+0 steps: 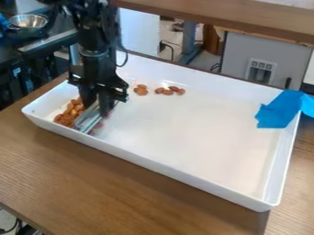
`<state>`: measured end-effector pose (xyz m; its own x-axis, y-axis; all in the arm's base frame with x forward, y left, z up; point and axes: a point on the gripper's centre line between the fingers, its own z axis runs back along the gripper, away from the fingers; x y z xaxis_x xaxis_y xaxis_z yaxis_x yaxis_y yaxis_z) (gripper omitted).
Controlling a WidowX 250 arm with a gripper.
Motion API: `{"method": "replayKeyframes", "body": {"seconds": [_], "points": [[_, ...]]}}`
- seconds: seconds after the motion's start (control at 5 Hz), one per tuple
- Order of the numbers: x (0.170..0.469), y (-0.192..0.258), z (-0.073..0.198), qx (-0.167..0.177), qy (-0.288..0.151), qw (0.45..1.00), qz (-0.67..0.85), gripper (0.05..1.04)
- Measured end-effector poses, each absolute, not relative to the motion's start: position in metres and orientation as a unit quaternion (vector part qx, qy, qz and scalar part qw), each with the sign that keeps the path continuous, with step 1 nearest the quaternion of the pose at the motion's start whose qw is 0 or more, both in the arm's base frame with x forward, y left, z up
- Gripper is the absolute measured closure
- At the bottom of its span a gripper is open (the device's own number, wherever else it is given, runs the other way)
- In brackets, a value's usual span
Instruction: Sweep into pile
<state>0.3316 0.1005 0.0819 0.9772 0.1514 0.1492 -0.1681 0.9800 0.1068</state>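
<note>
Clamped tight in the black hand (98, 109), see a flat, shiny scraper (89, 120) at the left end of the white tray (184, 133). Right beside it, see a big pile of brown nuts (70, 113), with loose nuts (164, 91) (just a few) near the back wall.

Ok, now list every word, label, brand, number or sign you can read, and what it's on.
None can be read.
Tray: no print visible.
Blue tape: no print visible.
Pale patch at far left: too small to tell whether it bears text.
</note>
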Motion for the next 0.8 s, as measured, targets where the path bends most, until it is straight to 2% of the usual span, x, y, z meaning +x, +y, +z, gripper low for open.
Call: {"method": "replayKeyframes", "body": {"seconds": [0.2, 0.4, 0.8], "points": [[0.347, 0.07, 0.101, 0.013, -0.078, 0.992, 0.094, 0.716], [0.373, 0.015, 0.13, -0.033, -0.111, 0.99, 0.082, 0.716], [0.397, -0.025, 0.11, -0.044, -0.124, 0.989, 0.066, 0.716]]}}
